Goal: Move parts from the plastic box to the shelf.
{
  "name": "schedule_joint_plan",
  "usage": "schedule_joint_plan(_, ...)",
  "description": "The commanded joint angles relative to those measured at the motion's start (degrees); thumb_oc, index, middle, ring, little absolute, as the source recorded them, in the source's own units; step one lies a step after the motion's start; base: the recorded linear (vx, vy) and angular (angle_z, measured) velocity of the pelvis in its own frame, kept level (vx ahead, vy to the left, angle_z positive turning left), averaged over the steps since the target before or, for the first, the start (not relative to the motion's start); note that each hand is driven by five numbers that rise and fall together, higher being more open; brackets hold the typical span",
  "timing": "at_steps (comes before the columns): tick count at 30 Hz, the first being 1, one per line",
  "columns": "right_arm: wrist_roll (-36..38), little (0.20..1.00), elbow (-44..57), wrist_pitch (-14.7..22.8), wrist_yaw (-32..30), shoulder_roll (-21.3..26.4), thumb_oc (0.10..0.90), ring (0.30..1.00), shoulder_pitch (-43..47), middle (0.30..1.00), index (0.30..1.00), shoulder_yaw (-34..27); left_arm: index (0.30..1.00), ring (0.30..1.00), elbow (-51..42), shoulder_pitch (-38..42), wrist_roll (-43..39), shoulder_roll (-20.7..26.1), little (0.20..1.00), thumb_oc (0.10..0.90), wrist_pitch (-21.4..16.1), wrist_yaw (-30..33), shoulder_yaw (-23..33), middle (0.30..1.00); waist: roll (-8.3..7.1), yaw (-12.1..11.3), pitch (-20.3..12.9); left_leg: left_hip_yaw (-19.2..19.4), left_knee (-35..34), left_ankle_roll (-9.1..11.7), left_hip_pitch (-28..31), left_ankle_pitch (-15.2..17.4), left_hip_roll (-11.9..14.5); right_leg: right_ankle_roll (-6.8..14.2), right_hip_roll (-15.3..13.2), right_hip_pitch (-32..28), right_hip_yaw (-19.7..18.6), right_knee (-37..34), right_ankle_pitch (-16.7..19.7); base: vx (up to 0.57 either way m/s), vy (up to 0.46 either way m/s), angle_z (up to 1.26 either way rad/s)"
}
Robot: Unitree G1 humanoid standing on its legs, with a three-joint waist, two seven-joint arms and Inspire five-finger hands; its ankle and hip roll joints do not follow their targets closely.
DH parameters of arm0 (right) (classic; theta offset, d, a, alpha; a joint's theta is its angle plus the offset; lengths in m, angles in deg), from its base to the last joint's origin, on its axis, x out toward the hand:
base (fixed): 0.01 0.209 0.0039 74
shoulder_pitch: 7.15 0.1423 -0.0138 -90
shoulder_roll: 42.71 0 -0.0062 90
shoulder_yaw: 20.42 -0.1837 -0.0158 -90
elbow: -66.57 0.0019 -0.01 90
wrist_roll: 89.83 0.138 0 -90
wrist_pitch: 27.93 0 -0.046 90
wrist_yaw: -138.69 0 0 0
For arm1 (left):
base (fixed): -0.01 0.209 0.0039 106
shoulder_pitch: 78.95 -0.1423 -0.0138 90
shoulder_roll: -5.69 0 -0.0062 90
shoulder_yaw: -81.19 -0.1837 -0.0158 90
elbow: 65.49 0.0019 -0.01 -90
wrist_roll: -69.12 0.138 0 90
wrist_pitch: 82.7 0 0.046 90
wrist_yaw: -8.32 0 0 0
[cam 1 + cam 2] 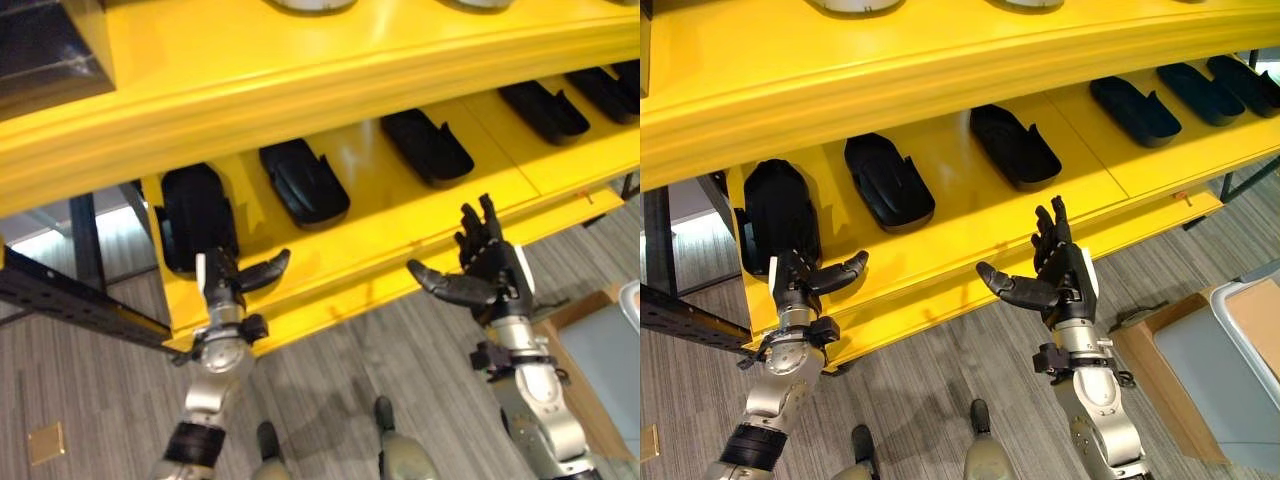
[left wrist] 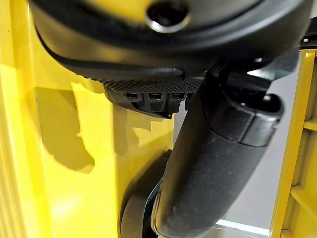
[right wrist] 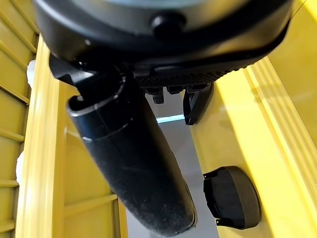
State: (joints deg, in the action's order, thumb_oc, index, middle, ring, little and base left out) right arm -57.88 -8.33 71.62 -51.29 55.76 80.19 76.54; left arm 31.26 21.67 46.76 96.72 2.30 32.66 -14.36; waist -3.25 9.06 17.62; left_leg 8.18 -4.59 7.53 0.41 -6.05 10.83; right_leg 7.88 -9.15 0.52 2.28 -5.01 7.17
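Black moulded parts (image 1: 886,181) sit in a row on the yellow shelf (image 1: 940,70), looking stiff, light, slick, best pinched by the long edges, right robot hand (image 1: 1055,275) splayed empty, left robot hand (image 1: 800,278) can't tell.

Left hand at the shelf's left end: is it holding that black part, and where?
Cannot tell: the left hand meets the black plastic part at its near end, fingers hidden. The right hand is open, empty.
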Motion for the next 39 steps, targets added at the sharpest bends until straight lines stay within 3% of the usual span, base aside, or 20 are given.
schedule_joint_plan(1,-0.7,1.000,9.5,5.5,0.0,-0.4,0.900,1.000,2.6,1.000,1.000,-5.7,1.000,1.000,2.2,10.6,-0.5,1.5,1.000,0.900,-4.7,-0.1,0.4,1.000,-0.74,0.1,-3.5,1.6,-0.4,-3.2,4.2,3.3,-1.2,-1.0,0.9,-0.9,-1.0,2.3,-1.8,0.00,0.000,0.00)
schedule_joint_plan(29,-1.4,1.000,9.3,5.4,-0.3,0.1,0.900,1.000,2.1,1.000,1.000,-5.8,1.000,1.000,0.5,11.2,-1.1,1.9,1.000,0.900,-5.4,1.9,2.6,1.000,-0.63,0.2,-3.4,1.3,-0.4,-3.4,4.7,3.6,-1.4,-1.1,0.9,-1.2,-0.8,2.6,-2.2,0.00,0.000,0.00)
schedule_joint_plan(39,-1.4,1.000,8.4,5.2,-0.4,0.3,0.900,1.000,3.5,1.000,1.000,-5.2,1.000,1.000,-3.9,10.6,-3.5,2.3,1.000,0.900,-7.0,1.5,3.6,1.000,-0.45,-0.3,-4.1,1.1,-0.4,-3.4,4.9,3.7,-1.5,-1.1,0.8,-1.8,-0.5,2.4,-2.2,0.00,0.000,0.00)
